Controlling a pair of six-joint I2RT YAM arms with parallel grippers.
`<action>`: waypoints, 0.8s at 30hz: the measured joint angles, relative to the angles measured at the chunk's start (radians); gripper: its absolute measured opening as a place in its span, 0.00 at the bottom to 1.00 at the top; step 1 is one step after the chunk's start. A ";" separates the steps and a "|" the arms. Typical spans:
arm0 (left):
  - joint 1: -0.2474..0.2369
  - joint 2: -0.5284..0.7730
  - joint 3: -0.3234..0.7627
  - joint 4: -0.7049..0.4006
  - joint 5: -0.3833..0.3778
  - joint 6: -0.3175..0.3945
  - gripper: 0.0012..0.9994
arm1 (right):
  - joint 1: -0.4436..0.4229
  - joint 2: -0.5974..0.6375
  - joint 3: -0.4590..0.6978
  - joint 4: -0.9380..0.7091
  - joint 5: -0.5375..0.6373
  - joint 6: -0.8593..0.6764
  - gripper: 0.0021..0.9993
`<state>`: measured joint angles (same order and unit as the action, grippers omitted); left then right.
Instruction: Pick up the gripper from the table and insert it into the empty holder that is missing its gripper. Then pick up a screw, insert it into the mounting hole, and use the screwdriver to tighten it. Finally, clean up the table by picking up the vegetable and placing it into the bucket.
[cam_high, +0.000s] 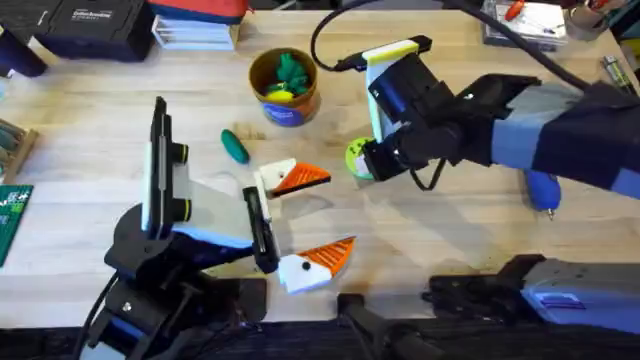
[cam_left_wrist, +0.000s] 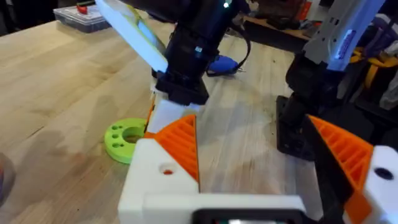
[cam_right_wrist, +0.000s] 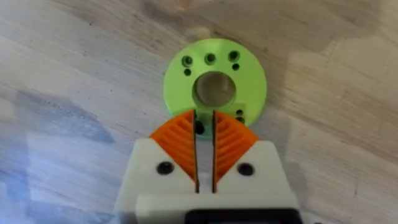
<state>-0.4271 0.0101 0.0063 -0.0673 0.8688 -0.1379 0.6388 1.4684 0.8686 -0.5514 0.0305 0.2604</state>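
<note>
- Right now the right gripper (cam_right_wrist: 204, 146) hangs low over the flat bright-green disc with holes (cam_right_wrist: 215, 86), near the middle of the wooden worktop (cam_high: 120, 110). Its two orange ribbed pads (cam_right_wrist: 231, 144) are almost shut, with just a thin gap between them. I cannot tell if anything tiny sits in that gap.
- The left gripper (cam_high: 312, 218) is wide open and holds nothing. It rests near the front edge of the worktop, its orange tips well apart.
- The small dark green oblong toy vegetable (cam_high: 234, 146) lies on the wood, between the yellow cup and the left gripper.
- The round yellow-orange cup with a dark blue band (cam_high: 284, 88) stands toward the back edge. Green toys and a yellow piece are inside it.
- The blue pen-shaped screwdriver (cam_high: 541, 191) lies toward the right edge, partly under the right arm.
</note>
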 joint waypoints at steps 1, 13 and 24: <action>0.000 0.000 0.000 0.000 0.000 0.000 0.99 | 0.000 0.000 0.005 -0.014 -0.001 0.000 0.14; 0.000 0.000 0.000 0.000 0.000 0.000 0.99 | 0.000 0.000 0.060 -0.098 -0.002 0.000 0.17; 0.000 0.000 0.000 0.000 0.000 0.000 0.99 | 0.003 0.000 0.060 -0.122 -0.002 0.000 0.18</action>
<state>-0.4271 0.0101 0.0063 -0.0673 0.8692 -0.1379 0.6418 1.4685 0.9291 -0.6735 0.0288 0.2604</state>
